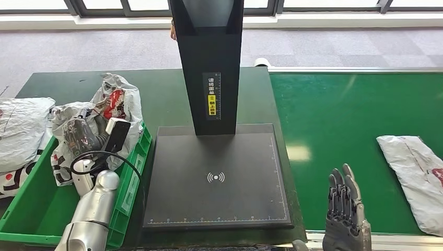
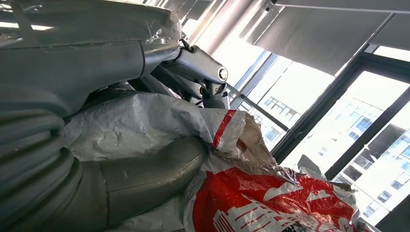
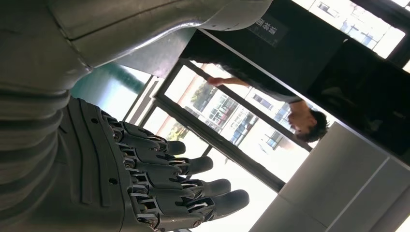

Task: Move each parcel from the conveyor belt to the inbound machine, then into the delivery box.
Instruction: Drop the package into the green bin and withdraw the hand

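The right hand (image 1: pixel 346 209) stood nearest, raised at the near edge of the conveyor belt (image 1: pixel 334 130) with its fingers straight, a little apart and holding nothing, as the right wrist view (image 3: pixel 159 188) confirmed. Off to its outer side, well apart on the belt, lay a grey parcel (image 1: pixel 415 178) flat and waiting. Across the body, the left hand (image 1: pixel 86 137) was wrapped around a crumpled grey-and-red parcel (image 1: pixel 112 107), thumb (image 2: pixel 145 179) pressed into the plastic, holding it above the far end of the green delivery box (image 1: pixel 31 219); whether the bag's lower edge already touched the box wall could not be told. Beside that hand, further out, another grey parcel (image 1: pixel 21 130) drooped over the box's outer rim. Between the two hands sat the inbound machine (image 1: pixel 217 178), its dark plate bare, its black column rising beyond. The step in hand looked to be the drop into the box. To do it well, the left hand would likely need to come lower and inward so the bag cleared the rim, then release fully, since loose film can snag on fingers. The right hand seemed free to reach outward for the belt parcel, gripping it mid-body rather than by a floppy corner.
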